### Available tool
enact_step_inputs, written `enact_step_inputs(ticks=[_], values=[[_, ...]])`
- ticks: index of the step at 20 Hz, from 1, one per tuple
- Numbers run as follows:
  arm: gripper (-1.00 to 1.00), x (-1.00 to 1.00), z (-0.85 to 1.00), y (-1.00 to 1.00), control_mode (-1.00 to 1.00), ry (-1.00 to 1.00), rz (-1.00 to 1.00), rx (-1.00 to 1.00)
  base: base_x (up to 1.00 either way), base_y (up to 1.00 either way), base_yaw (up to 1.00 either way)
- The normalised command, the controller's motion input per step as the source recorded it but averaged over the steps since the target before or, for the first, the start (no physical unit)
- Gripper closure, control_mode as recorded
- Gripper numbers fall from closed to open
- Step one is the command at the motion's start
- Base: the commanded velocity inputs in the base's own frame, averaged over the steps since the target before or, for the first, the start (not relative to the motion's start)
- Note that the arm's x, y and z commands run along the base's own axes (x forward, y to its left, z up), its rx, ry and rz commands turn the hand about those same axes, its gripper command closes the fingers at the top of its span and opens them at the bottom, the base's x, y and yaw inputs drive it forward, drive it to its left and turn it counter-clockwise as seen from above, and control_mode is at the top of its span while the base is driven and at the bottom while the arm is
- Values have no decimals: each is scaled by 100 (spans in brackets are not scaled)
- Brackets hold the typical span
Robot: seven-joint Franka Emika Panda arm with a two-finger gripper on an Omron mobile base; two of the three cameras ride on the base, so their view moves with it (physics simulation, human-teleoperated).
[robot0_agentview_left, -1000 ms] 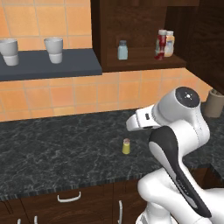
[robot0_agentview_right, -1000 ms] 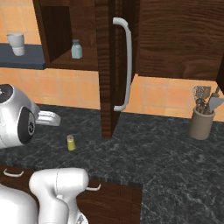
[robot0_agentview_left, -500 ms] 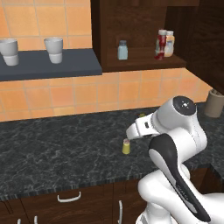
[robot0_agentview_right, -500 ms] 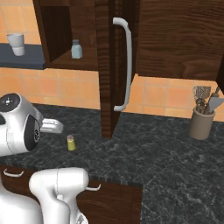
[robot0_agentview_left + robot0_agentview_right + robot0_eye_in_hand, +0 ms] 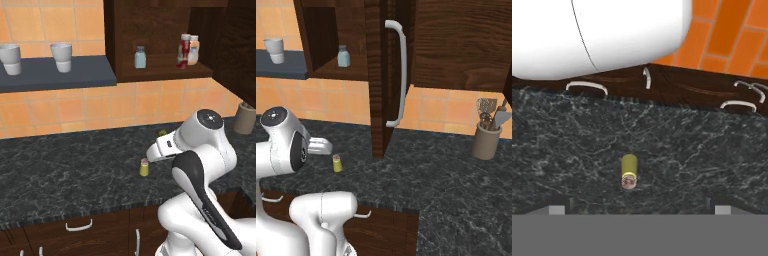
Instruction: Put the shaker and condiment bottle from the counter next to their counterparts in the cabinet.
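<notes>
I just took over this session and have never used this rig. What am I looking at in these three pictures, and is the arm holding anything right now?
The white machine is a robot arm on a drivable base in a simulated kitchen. Two pictures come from cameras on the base, behind the arm to its left and right. The third looks down from the hand itself.

On the black counter stands the small yellow shaker, also seen from the right and directly below the hand. Up in the open cabinet sit a pale blue shaker and, side by side, the red bottle and an orange-tan bottle. A utensil crock stands to the right.

The gripper looks open, tips wide apart, holding nothing.
</notes>
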Motion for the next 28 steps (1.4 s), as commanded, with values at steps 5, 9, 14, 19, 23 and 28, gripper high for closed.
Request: enact_step_inputs(ticks=[5, 9, 14, 19, 23, 28], values=[[-100, 14, -6, -6, -100, 0, 1, 0, 0, 0, 0], [-100, 28, -6, -7, -100, 0, 1, -1, 0, 0, 0], [-100, 17, -8, -1, -100, 0, 1, -2, 0, 0, 0], [-100, 24, -14, 0, -100, 0, 0, -4, 0, 0, 0], [-100, 25, -11, 0, -100, 0, 0, -2, 0, 0, 0], [-100, 16, -2, 0, -100, 0, 1, 0, 0, 0, 0]])
